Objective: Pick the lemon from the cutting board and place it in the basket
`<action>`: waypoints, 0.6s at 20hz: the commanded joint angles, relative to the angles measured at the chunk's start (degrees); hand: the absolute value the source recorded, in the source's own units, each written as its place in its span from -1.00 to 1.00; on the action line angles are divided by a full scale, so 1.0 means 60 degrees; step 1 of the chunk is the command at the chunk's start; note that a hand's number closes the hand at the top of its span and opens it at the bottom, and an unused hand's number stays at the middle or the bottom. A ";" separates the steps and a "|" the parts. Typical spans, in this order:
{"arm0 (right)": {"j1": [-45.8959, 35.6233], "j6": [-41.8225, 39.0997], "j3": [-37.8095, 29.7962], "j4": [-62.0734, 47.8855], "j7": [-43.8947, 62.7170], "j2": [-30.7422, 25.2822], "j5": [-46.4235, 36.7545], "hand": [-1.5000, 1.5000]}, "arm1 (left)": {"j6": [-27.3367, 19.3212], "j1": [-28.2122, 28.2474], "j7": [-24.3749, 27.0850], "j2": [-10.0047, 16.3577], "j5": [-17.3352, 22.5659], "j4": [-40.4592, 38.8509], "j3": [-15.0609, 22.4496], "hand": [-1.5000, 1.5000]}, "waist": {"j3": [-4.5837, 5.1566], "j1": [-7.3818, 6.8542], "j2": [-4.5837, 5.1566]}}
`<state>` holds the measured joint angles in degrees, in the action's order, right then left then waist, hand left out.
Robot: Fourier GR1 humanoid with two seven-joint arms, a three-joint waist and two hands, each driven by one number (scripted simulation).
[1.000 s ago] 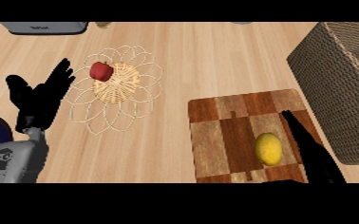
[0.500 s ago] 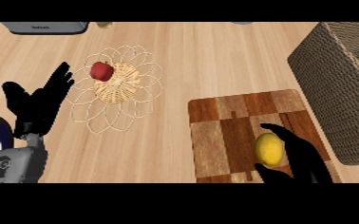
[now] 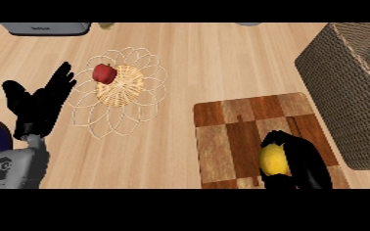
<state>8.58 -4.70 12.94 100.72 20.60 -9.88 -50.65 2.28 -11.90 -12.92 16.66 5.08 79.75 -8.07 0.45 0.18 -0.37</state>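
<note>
Lemon (image 3: 273, 160) is seen lying on the cutting board (image 3: 239, 132), near the middle of the board's width, its yellow skin showing on the left side only. It is enclosed by the right hand (image 3: 309, 162), whose black fingers are curled over the top of the fruit and down its right side, so that the lemon is gripped and partly hidden. Whether the lemon is lifted clear of the board or is resting on it cannot be told from the head view.

The cutting board, made of dark and light wooden blocks, is laid on the pale wooden counter (image 3: 217, 58) at the lower right. Just beside its right edge the wicker basket (image 3: 339, 88) is found, a tall container with woven walls, cut off by the view's right edge.

The left hand (image 3: 39, 103) is shown at the view's left edge, held open with its fingers straight and pointing up; nothing is held by it. Next to it, well apart from the board, a wire dish (image 3: 148, 103) with looped petals and a woven centre is set on the counter, and a red fruit (image 3: 104, 73) is placed on the upper left part of that centre. A grey object (image 3: 47, 28) is partly seen at the counter's far left corner.
</note>
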 commanded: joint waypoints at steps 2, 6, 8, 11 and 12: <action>0.0417 -0.0120 0.0340 0.0181 0.0011 0.0058 -0.0359 1.00 | -0.0019 0.0130 -0.0145 -0.0075 -0.0153 0.0452 -0.0055 0.00 | -0.0075 -0.0009 0.0054; -0.3040 0.0906 -0.1039 -0.1843 0.4162 0.1602 -0.0895 1.00 | 0.0165 -0.0323 0.0074 -0.0212 -0.0138 0.0069 0.0313 0.00 | -0.0057 -0.0648 0.0326; -0.3485 0.1473 -0.1668 -0.2127 0.4999 0.1619 -0.0972 1.00 | 0.0206 -0.0430 0.0012 -0.0206 -0.0125 0.0104 0.0358 0.00 | -0.0062 -0.0831 0.0472; -0.5020 0.2130 -0.2011 -0.2961 0.6469 0.1633 -0.1093 1.00 | 0.0327 -0.0627 -0.0064 -0.0213 -0.0114 0.0138 0.0485 0.00 | -0.0074 -0.1236 0.0475; -0.5593 0.2602 -0.2045 -0.3211 0.6872 0.1636 -0.1203 1.00 | 0.0266 -0.0706 -0.0109 -0.0404 -0.0109 0.0131 0.0599 0.00 | -0.0079 -0.1225 0.0430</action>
<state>-15.18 5.03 3.63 86.59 51.83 -0.99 -56.49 3.73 -14.80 -13.27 15.43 4.50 80.50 -5.78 0.07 -5.32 1.89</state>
